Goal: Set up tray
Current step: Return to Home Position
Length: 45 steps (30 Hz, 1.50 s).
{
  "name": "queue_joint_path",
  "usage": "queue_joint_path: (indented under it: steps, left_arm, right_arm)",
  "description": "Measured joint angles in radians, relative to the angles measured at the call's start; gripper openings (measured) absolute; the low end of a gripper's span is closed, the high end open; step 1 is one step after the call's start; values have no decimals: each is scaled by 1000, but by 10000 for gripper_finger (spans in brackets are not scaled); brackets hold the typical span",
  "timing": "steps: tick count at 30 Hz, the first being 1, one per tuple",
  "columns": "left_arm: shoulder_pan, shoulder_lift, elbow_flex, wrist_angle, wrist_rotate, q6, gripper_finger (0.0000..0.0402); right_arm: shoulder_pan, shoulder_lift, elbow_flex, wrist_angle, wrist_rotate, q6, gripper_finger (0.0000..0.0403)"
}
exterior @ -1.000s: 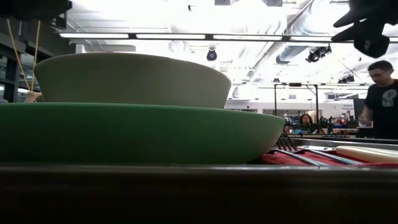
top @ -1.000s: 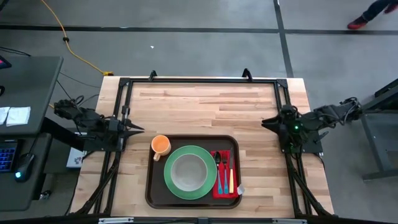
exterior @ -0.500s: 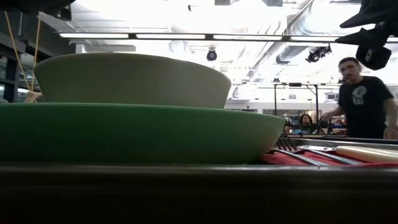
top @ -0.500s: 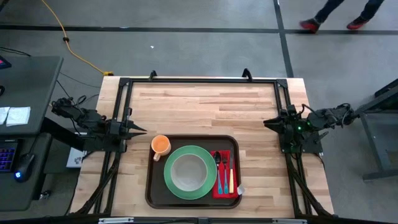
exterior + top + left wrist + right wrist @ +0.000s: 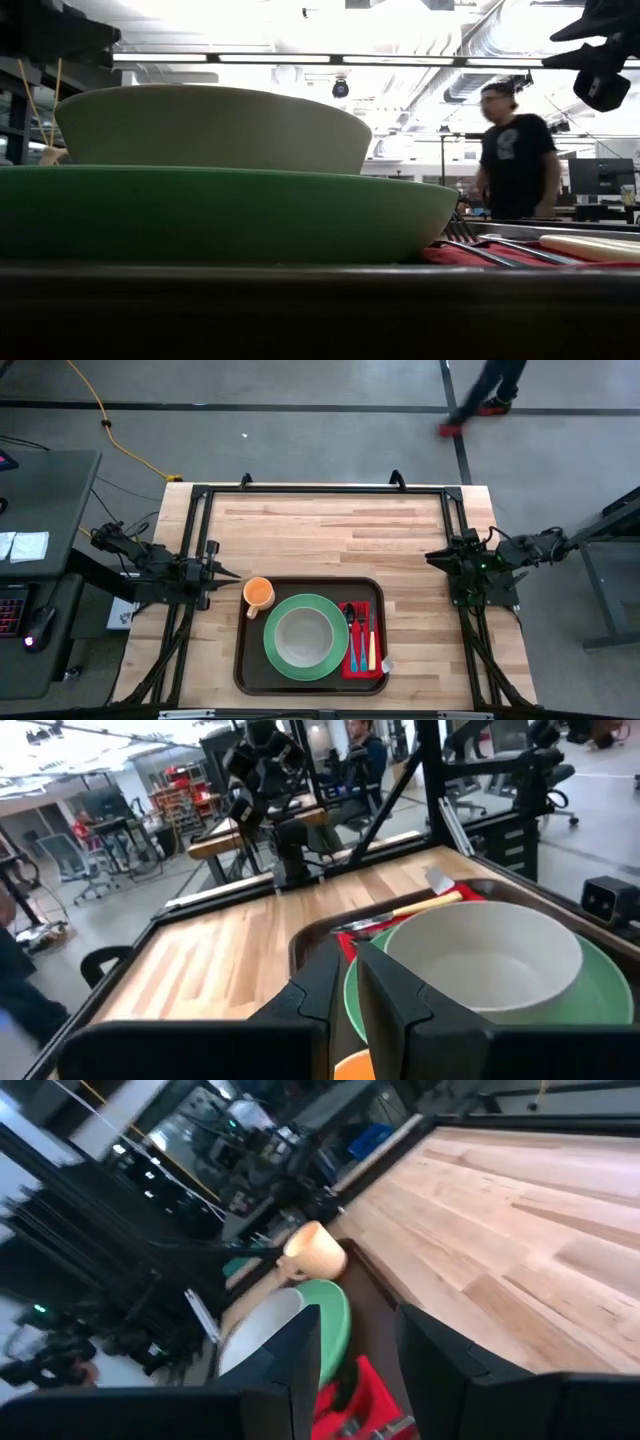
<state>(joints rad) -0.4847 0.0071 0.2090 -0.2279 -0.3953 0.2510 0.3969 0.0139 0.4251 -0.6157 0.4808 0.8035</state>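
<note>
Both arms had withdrawn to the table's [image 5: 330,530] side edges. Left gripper [image 5: 222,572] slightly parted, empty; right gripper [image 5: 432,557] slightly parted, empty. Tray [image 5: 248,652] sat laid at the near edge: task judged complete.

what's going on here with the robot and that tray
Nothing is being handled right now. The tray holds a green plate with a bowl on it, an orange cup beside the plate, and a spoon, fork and knife on a red napkin. The left gripper and right gripper hang empty at the left and right edges of the table, off the tray.
</note>
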Motion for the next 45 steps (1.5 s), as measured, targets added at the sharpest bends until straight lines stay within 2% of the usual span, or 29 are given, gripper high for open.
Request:
queue_joint_path:
  steps: [6,10,15,22,34,38,45]
  left_arm:
    - [0,-1,-6,2,8,39,69]
    - [0,-1,-6,2,9,67,69]
    - [0,-1,-6,1,9,67,69]
    - [0,-1,-14,11,-3,60,69]
    - [0,0,-69,53,-57,103,69]
    - [0,0,-69,17,-73,121,69]
    - [1,0,-69,-46,-163,127,69]
  right_arm:
    - [0,0,-149,269,-59,-62,110]
    - [0,-3,-273,405,-91,-31,110]
    - [0,1,-349,464,-122,25,110]
    - [-34,-10,-336,454,-106,-45,110]
    - [-134,-9,-336,445,-148,-138,110]
    - [-166,-9,-336,429,-179,-184,110]
    - [-212,-9,-335,395,-229,-234,110]
